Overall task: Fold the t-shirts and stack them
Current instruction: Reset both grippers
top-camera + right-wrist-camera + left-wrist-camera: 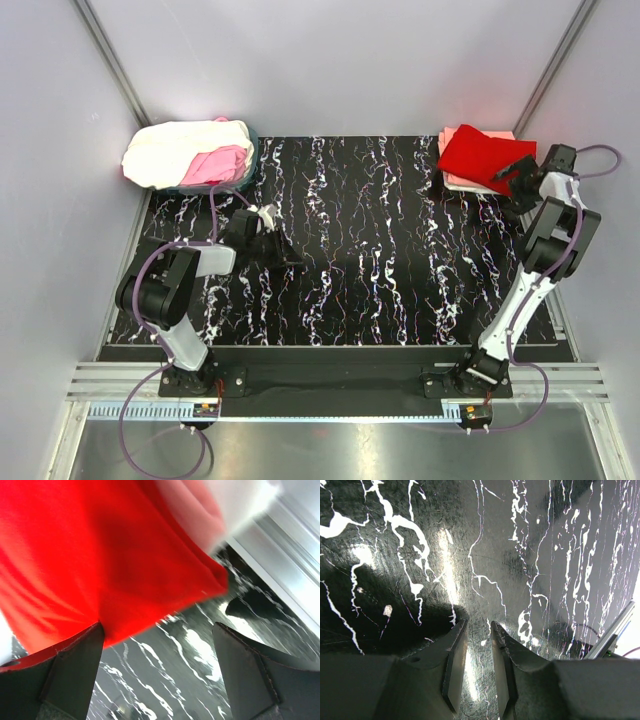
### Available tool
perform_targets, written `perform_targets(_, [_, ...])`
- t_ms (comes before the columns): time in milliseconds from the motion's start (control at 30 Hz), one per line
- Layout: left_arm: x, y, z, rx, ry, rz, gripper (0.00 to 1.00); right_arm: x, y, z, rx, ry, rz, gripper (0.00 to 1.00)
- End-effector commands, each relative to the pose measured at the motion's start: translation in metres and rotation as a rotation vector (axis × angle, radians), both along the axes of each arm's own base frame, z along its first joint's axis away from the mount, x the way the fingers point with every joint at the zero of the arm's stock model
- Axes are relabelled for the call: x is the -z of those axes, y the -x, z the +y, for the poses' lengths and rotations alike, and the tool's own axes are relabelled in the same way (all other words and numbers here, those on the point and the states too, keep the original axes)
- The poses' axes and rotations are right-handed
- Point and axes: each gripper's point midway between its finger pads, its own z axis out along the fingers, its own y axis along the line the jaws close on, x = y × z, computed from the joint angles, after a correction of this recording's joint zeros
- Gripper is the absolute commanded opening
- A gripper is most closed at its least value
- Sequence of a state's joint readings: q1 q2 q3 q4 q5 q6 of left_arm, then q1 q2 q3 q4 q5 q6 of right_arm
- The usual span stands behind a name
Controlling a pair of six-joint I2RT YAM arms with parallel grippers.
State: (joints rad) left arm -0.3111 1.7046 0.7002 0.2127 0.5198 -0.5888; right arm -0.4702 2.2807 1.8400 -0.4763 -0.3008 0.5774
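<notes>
- Folded and stacked, by the look of it: red shirt (485, 155) on top of pink and white ones (447, 148), far right corner of the table (380, 250).
- Left to do: loose heap of cream and pink shirts (185, 152) in a tub (252, 158) at the far left corner. Probably past halfway.
- Right gripper (515, 172): spread wide at the near corner of the red shirt, one finger against the cloth's edge, pinching nothing.
- Left gripper (479, 627): low over bare table, near the heap. Fingers a narrow gap apart, nothing between them.
- Surface: glossy black with white marble veins, glare spots, middle bare.
- Room: plain grey walls (330, 60) on three sides, metal rails in the corners and along the near edge.
</notes>
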Motion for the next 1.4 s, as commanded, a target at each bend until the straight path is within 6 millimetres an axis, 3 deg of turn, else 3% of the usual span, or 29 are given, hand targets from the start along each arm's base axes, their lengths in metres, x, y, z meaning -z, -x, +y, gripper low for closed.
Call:
perform_targets(0, [0.001, -0.007, 0.002, -0.011, -0.029, -0.035, 0.31, -0.034, 0.013, -0.025, 0.092, 0.056, -0.048, 0.94])
perform_targets(67, [0.001, -0.007, 0.002, -0.012, -0.028, -0.034, 0.31, -0.038, 0.017, -0.020, 0.090, 0.072, -0.047, 0.93])
perform_targets(167, [0.001, -0.007, 0.002, -0.012, -0.028, -0.035, 0.31, -0.070, 0.021, -0.013, 0.066, 0.151, -0.071, 0.93])
perform_targets(200, [0.001, -0.006, 0.002, -0.011, -0.029, -0.035, 0.31, -0.093, 0.020, -0.002, 0.045, 0.181, -0.099, 0.94])
perform_targets(267, [0.001, -0.007, 0.003, -0.012, -0.032, -0.035, 0.31, -0.105, 0.029, 0.019, -0.002, 0.206, -0.091, 0.94])
perform_targets(300, [0.001, -0.006, 0.003, -0.011, -0.031, -0.035, 0.31, -0.133, 0.029, 0.042, -0.048, 0.231, -0.146, 0.94])
perform_targets(367, [0.000, -0.006, 0.003, -0.013, -0.031, -0.034, 0.31, -0.140, 0.040, 0.076, -0.113, 0.249, -0.157, 0.95])
perform_targets(400, [0.001, -0.006, 0.003, -0.013, -0.034, -0.034, 0.31, -0.169, 0.046, 0.094, -0.141, 0.275, -0.228, 0.96])
perform_targets(433, [0.001, -0.006, 0.003, -0.014, -0.034, -0.030, 0.31, -0.175, 0.048, 0.136, -0.219, 0.273, -0.252, 0.99])
perform_targets(467, [0.000, -0.007, 0.003, -0.013, -0.036, -0.034, 0.31, -0.169, 0.059, 0.157, -0.257, 0.266, -0.247, 1.00])
perform_targets(500, [0.000, -0.007, 0.003, -0.012, -0.035, -0.032, 0.32, -0.192, 0.066, 0.184, -0.298, 0.265, -0.327, 1.00])
perform_targets(533, [0.001, -0.006, 0.003, -0.011, -0.039, -0.024, 0.32, -0.194, 0.076, 0.228, -0.393, 0.236, -0.357, 1.00])
perform_targets(567, [0.001, -0.006, 0.004, -0.011, -0.042, -0.023, 0.32, -0.177, 0.092, 0.258, -0.458, 0.205, -0.337, 1.00])
perform_targets(600, [0.001, -0.005, 0.004, -0.012, -0.041, -0.022, 0.32, -0.192, 0.105, 0.280, -0.499, 0.194, -0.400, 1.00])
perform_targets(633, [0.000, -0.005, 0.004, -0.014, -0.043, -0.022, 0.33, -0.191, 0.125, 0.326, -0.603, 0.145, -0.426, 1.00])
perform_targets(667, [-0.001, -0.005, 0.005, -0.014, -0.044, -0.027, 0.33, -0.165, 0.146, 0.342, -0.653, 0.115, -0.392, 1.00])
perform_targets(700, [0.000, -0.004, 0.005, -0.013, -0.041, -0.025, 0.34, -0.183, 0.156, 0.358, -0.684, 0.091, -0.495, 1.00])
perform_targets(733, [-0.001, -0.004, 0.005, -0.013, -0.042, -0.029, 0.34, -0.180, 0.171, 0.374, -0.714, 0.044, -0.517, 1.00])
perform_targets(767, [-0.005, -0.004, 0.005, -0.016, -0.040, -0.041, 0.34, -0.147, 0.196, 0.388, -0.761, 0.026, -0.472, 1.00])
perform_targets(800, [-0.004, 0.000, 0.006, -0.017, -0.039, -0.042, 0.35, -0.154, 0.206, 0.390, -0.754, 0.018, -0.523, 1.00])
perform_targets(833, [-0.011, -0.001, 0.006, -0.019, -0.030, -0.069, 0.35, -0.143, 0.215, 0.389, -0.746, 0.016, -0.513, 1.00])
perform_targets(867, [-0.013, -0.001, 0.008, -0.030, -0.030, -0.075, 0.35, -0.114, 0.231, 0.385, -0.755, 0.009, -0.457, 1.00])
perform_targets(933, [-0.012, 0.003, 0.010, -0.041, -0.035, -0.076, 0.35, -0.111, 0.245, 0.383, -0.759, -0.008, -0.495, 1.00])
perform_targets(967, [-0.016, 0.002, 0.011, -0.048, -0.031, -0.083, 0.35, -0.091, 0.256, 0.378, -0.765, -0.007, -0.469, 1.00])
perform_targets(1000, [-0.016, 0.003, 0.011, -0.049, -0.032, -0.085, 0.35, -0.102, 0.261, 0.377, -0.758, -0.015, -0.534, 1.00])
perform_targets(1033, [-0.019, 0.004, 0.012, -0.051, -0.030, -0.089, 0.35, -0.099, 0.264, 0.373, -0.733, -0.015, -0.546, 1.00])
perform_targets(1067, [-0.021, 0.004, 0.012, -0.055, -0.032, -0.094, 0.35, -0.079, 0.274, 0.367, -0.720, -0.020, -0.521, 1.00])
perform_targets(1100, [-0.021, 0.007, 0.013, -0.055, -0.030, -0.093, 0.35, -0.094, 0.273, 0.368, -0.685, -0.057, -0.605, 1.00])
perform_targets(1367, [-0.048, 0.016, 0.019, -0.096, 0.008, -0.181, 0.36, -0.080, 0.272, 0.358, -0.622, -0.038, -0.567, 1.00])
